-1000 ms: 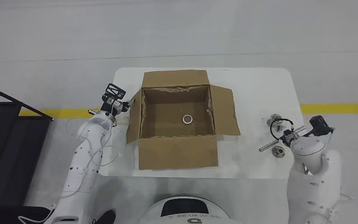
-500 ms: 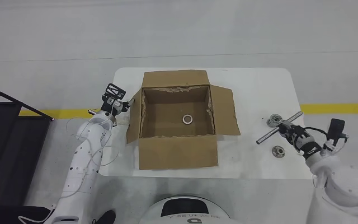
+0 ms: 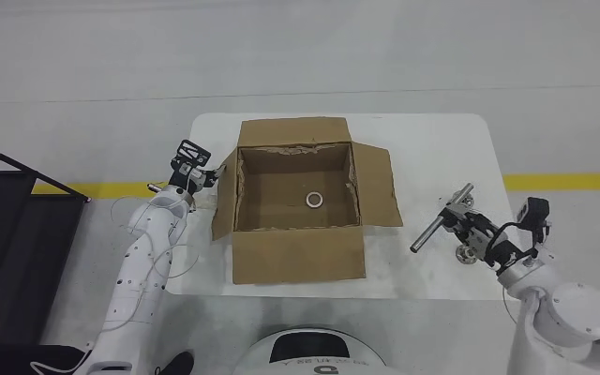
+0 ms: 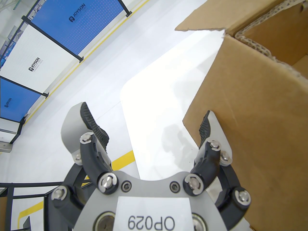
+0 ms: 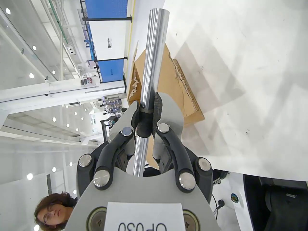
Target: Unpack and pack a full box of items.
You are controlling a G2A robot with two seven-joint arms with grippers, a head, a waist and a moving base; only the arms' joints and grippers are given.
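An open cardboard box (image 3: 297, 251) stands mid-table with a small metal ring (image 3: 314, 199) on its floor. My right gripper (image 3: 462, 225) is shut on a shiny steel rod (image 3: 427, 233), held above the table right of the box and pointing toward it; in the right wrist view the steel rod (image 5: 151, 68) runs up between the gripper (image 5: 147, 116) pads. My left gripper (image 3: 192, 156) stands open at the box's left flap; in the left wrist view the gripper (image 4: 146, 117) has nothing between its fingers, one finger (image 4: 208, 131) against the box wall (image 4: 250, 126).
Two small metal flange parts lie on the table by the right arm, one (image 3: 458, 200) farther back and one (image 3: 463, 254) nearer the front. The box's flaps are spread outward. A black rack (image 3: 28, 225) stands off the table's left side.
My right arm lifted the steel rod off the table, turned it and brought it left toward the box. The left arm has kept still.
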